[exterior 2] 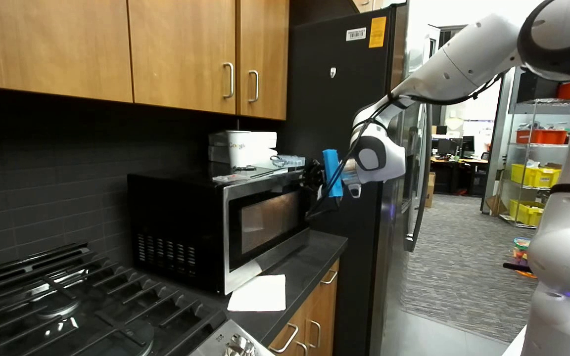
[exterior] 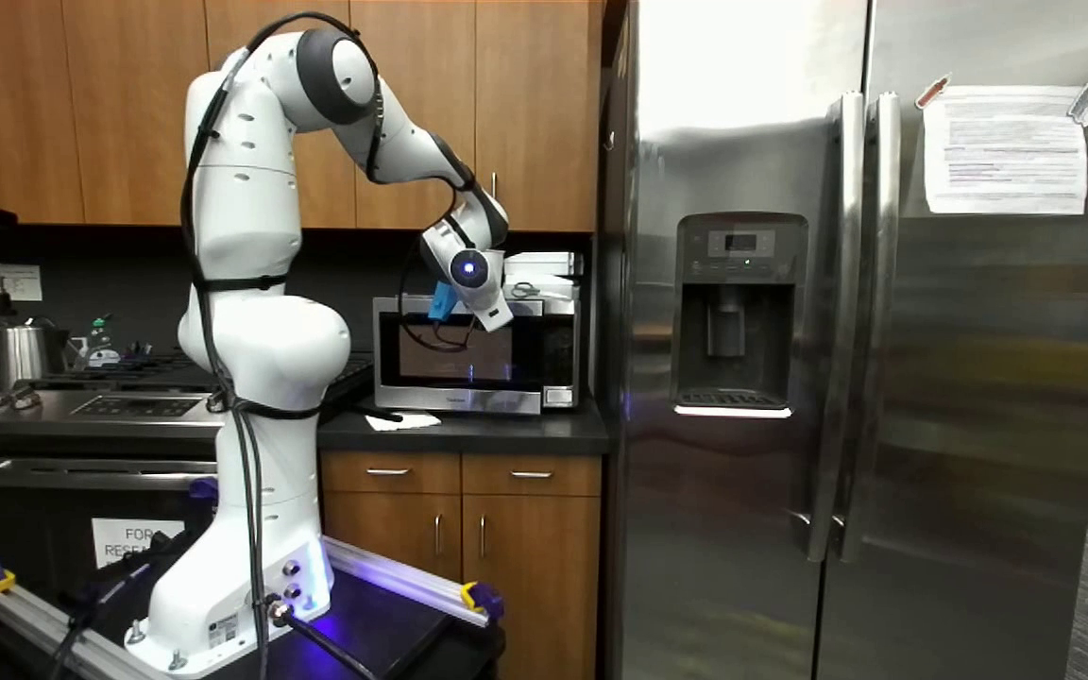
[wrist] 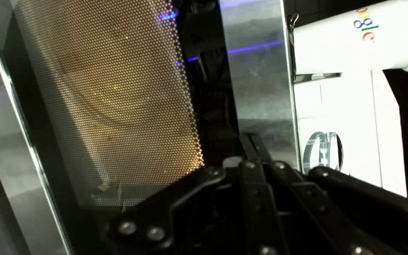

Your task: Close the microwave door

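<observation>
In an exterior view, wooden upper cabinets (exterior: 138, 104) run from ten to twelve o'clock, a steel refrigerator (exterior: 941, 378) at three. In an exterior view, dark wall tiles (exterior 2: 42, 168) lie at nine, grey carpet (exterior 2: 448, 247) at four, and wire shelving (exterior 2: 537, 145) at three.

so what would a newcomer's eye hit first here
Probably the white robot arm, towering on the left of an exterior view, with the steel fridge on the right. Then the microwave door, large in the wrist view with a golden sheen, and the white cup on the microwave.
</observation>
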You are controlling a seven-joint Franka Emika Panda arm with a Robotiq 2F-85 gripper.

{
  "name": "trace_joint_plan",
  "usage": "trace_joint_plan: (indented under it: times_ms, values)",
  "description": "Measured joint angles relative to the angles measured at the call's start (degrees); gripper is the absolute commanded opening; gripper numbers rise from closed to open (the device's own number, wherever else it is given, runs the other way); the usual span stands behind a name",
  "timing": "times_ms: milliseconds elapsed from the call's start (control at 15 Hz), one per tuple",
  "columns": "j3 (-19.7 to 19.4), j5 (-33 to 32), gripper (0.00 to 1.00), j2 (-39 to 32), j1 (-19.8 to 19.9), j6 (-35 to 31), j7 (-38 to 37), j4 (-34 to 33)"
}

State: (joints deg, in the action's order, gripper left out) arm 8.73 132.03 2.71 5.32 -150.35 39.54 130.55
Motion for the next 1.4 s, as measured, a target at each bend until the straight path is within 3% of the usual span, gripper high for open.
trace_joint_plan:
  times_ms: [467,1400]
  values:
    - [0.0,-0.2,0.00,-6.4,-0.8,-0.5,-1.2,-7.8]
    - [0.8,-6.0,0.00,-11.1,-1.1,-1.0,-6.4,-13.4]
